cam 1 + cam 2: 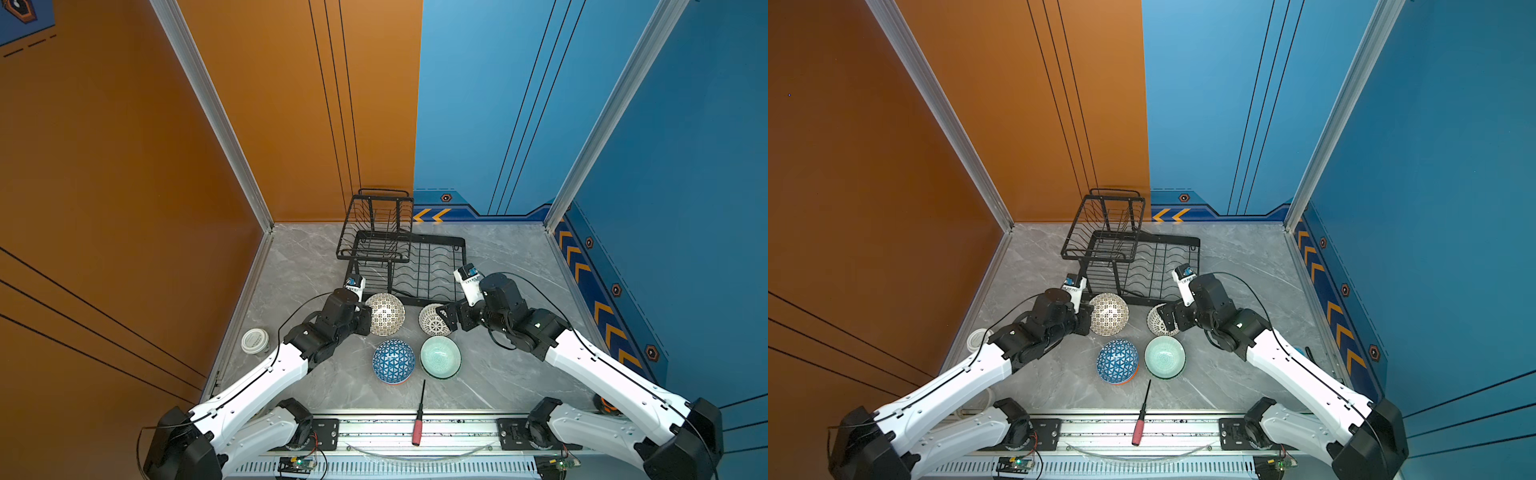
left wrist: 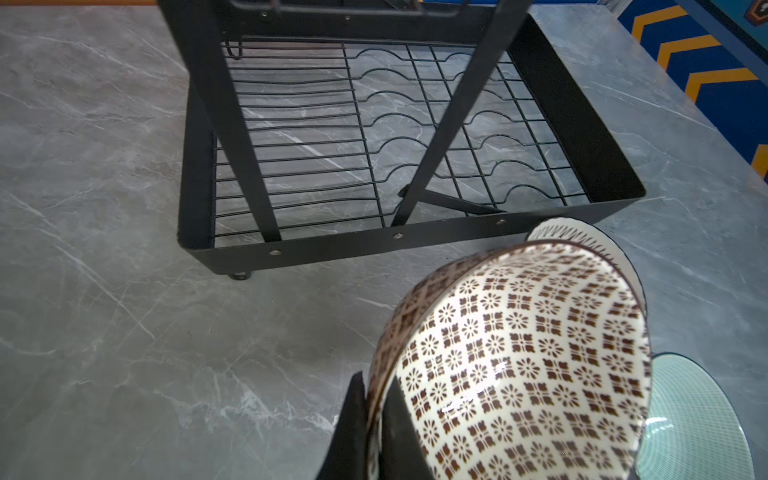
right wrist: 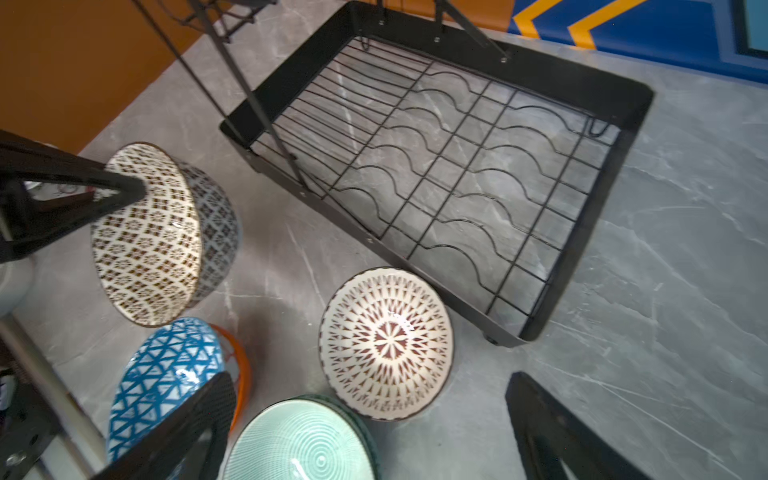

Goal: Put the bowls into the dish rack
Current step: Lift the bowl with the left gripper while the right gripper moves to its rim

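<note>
Top views: the grey marble table (image 1: 519,374) is filling the floor between orange and blue walls, with bare stone lying open to the right of the rack and along the left edge.
Dish rack: the black dish rack (image 1: 440,237) is standing at the back middle, its raised basket toward the orange wall. Both wrist views are looking into the low tray, where marble is showing through the wavy wires.
Left gripper: the left gripper (image 2: 374,386) is pinching the rim of the cream patterned bowl (image 2: 519,365) and holding it tipped up just in front of the rack's near wall. The pinch is reading clearly from both wrists.
Right gripper: the right gripper (image 3: 370,378) is hanging with its jaws spread wide. The white lattice bowl (image 3: 386,345) is sitting upright on the table between the fingers, and neither appears to be touching it. From above, the gripper is covering that bowl's right side.
Cream bowl's back: the right wrist view is showing a grey-blue patterned surface behind the rim. This is the bowl's outside.
Front bowls: the blue triangle bowl (image 1: 393,360) and the mint green bowl (image 1: 440,356) are sitting side by side nearer the front edge. The orange bowl (image 3: 243,361) under the blue one is showing as a sliver from above and as a thin band from the right wrist.
Screwdriver: the red-handled screwdriver (image 1: 417,428) is lying across the front edge, its handle on the rail and its tip pointing between the front bowls.
White container: a round white container (image 1: 254,340) is sitting on the table near its left edge.
</note>
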Robot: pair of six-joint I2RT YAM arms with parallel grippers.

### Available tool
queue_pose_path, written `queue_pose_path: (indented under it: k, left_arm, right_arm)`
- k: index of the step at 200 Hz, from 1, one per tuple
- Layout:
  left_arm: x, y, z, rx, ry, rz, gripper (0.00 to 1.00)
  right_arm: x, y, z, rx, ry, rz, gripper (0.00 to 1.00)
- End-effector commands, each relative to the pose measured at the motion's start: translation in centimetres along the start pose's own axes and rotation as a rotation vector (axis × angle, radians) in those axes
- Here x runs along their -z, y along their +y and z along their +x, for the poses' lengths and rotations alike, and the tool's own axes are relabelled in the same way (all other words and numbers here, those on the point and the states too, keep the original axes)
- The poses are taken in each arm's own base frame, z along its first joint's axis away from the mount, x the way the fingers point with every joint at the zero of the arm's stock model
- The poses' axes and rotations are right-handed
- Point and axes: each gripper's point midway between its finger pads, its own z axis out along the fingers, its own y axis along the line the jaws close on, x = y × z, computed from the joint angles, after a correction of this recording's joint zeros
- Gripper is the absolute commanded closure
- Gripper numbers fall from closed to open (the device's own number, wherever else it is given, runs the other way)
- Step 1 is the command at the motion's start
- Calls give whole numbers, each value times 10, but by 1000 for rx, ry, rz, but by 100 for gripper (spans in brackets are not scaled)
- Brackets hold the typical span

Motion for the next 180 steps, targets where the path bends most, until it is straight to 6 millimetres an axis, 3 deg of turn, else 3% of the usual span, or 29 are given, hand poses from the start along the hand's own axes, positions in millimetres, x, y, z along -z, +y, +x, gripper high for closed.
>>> queue_pose_path:
  k: [1, 48, 77, 126, 180]
  left_arm:
    - [11, -17, -20, -16, -132, 23, 100]
    - [17, -51, -27, -38, -214, 69, 100]
    - [22, -66, -32, -38, -248, 97, 100]
    - [31, -79, -41, -12, -301, 128, 100]
    - [31, -84, -45, -1, -354, 130, 100]
  right_arm:
    - [9, 41, -10, -26, -38, -119, 0]
    - [10, 79, -8, -87, -75, -182, 0]
    - [5, 76, -3, -115, -80, -106, 1]
    - [-2, 55, -6, -178, -104, 5, 22]
    - [-27, 50, -7, -192, -54, 22, 52]
